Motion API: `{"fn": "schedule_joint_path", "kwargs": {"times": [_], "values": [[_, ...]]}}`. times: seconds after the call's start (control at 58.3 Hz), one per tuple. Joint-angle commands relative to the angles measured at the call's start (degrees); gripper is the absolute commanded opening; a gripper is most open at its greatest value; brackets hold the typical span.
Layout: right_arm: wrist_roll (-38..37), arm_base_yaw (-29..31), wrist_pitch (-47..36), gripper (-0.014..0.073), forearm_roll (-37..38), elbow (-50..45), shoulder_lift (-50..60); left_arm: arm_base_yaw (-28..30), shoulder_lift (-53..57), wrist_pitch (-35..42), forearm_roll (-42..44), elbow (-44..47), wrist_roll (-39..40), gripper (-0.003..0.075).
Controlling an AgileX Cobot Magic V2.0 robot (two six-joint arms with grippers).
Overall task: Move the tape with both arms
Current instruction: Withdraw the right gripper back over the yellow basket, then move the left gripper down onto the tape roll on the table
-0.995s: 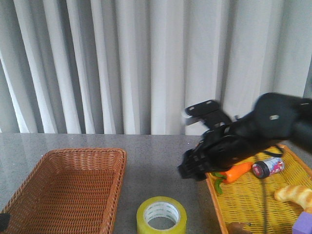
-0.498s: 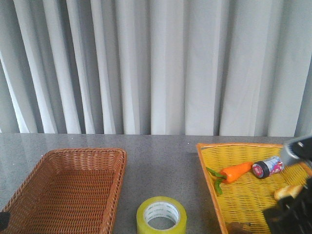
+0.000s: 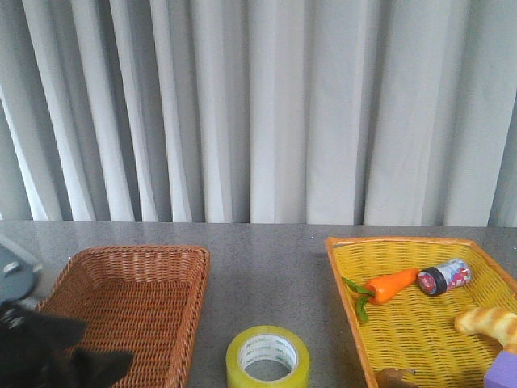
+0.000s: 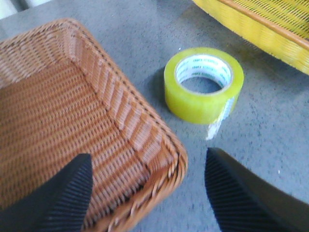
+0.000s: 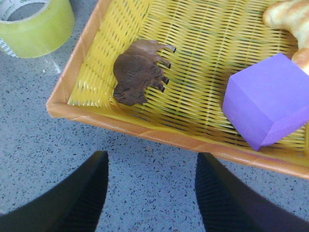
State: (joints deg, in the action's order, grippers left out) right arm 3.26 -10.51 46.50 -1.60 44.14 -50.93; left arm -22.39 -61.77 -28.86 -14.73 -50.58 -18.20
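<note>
The yellow tape roll point(image 3: 268, 357) lies flat on the grey table near the front edge, between the two baskets. In the left wrist view the tape point(image 4: 203, 84) lies apart from my left gripper point(image 4: 149, 193), which is open and empty above the brown basket's corner. Part of the left arm point(image 3: 48, 354) shows at the bottom left of the front view. My right gripper point(image 5: 152, 193) is open and empty over bare table in front of the yellow basket; the tape point(image 5: 34, 19) shows at the edge of that view. The right arm is out of the front view.
An empty brown wicker basket point(image 3: 121, 259) stands on the left. A yellow basket point(image 3: 339, 267) on the right holds a carrot point(image 3: 392, 284), a small black-capped jar point(image 3: 443, 277), bread point(image 3: 489, 323), a purple block point(image 5: 268, 99) and a brown toy animal point(image 5: 137, 72). Grey curtains hang behind.
The right arm has drawn back from above the table to the lower right and out of the front view. The left arm has come into view at the bottom left. The tape has not moved.
</note>
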Motion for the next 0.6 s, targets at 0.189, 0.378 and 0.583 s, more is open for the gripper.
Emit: {"fn": "schedule_joint_path", "kwargs": {"times": [0.189,0.378,0.583], "values": [[-0.6,0.4,-2.0,0.0393,0.7,1.4,0.8,-7.0,-17.4,0.3,1.7,-17.1,-1.1,0.0489],[-0.6,0.4,-2.0,0.0393,0.7,1.4,0.8,-7.0,-28.6,-8.3,2.9,-29.8,-1.1,0.0489],[-0.6,0.4,-2.0,0.0393,0.7,1.4,0.8,-7.0,-39.4,-13.0,4.3,-40.6,-1.1,0.0489]]}}
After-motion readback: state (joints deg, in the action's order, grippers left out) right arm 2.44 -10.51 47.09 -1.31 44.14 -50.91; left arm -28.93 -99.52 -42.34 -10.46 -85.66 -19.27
